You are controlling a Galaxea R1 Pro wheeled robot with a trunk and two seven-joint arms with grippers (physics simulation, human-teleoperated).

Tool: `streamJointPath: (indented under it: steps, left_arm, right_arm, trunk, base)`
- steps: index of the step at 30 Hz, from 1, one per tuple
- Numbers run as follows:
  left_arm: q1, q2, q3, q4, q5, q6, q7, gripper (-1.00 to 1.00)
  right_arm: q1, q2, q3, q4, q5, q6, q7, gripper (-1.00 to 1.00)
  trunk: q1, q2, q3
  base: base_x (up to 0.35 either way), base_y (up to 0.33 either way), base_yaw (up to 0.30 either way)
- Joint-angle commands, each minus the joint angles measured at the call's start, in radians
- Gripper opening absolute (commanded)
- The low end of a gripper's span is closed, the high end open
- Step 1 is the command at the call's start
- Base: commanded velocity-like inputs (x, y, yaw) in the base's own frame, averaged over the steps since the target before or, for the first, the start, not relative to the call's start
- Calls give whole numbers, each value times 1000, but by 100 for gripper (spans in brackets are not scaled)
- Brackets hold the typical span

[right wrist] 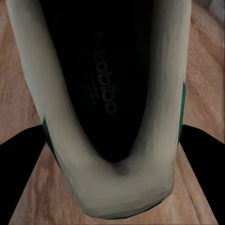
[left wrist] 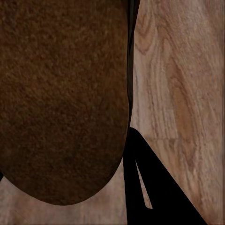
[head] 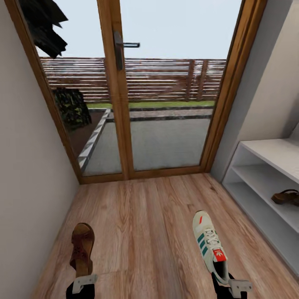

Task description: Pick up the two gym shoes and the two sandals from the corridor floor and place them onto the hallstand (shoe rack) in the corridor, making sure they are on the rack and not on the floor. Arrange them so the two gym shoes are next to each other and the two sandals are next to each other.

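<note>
"adidas" is printed in dark letters on the insole inside the sneaker (right wrist: pixel 110 89), in mid-frame.

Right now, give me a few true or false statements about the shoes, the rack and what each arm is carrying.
1. The left gripper holds a brown sandal. True.
2. The right gripper holds the other sandal. False: it holds a white sneaker by the heel end.
3. A second sandal already lies on a shelf of the white rack. True.
4. The rack stands on the robot's left. False: it is along the right wall.
5. The glass door ahead stands wide open. False: it looks shut, with its handle in view.
</note>
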State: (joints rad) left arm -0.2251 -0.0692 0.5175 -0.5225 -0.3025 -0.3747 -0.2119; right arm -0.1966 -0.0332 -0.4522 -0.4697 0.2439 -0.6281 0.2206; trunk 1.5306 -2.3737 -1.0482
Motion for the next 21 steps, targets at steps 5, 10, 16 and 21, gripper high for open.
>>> streamJointPath:
  steps: [5, 10, 16, 21]
  left_arm:
    - [0, -1, 9, 1, -9, -3, -7, -100]
    - [0, -1, 9, 1, -9, -3, -7, -100]
    - [0, -1, 9, 2, -9, -3, -7, -100]
    - [0, -1, 9, 2, -9, -3, -7, -100]
  right_arm:
    - [-1, 1, -8, 3, 9, -4, 6, -100]
    - [-1, 1, -8, 3, 9, -4, 6, -100]
    - [-1, 1, -8, 5, 9, -4, 6, -100]
    - [-1, 1, -8, 5, 9, -4, 6, -100]
  trunk:
    - [0, 0, -1]
    - [0, 0, -1]
    - [0, 0, -1]
    - [0, 0, -1]
  base:
    - [304, 115, -264]
    - [144, 76, -264]
    - [7, 3, -264]
    - [0, 0, -264]
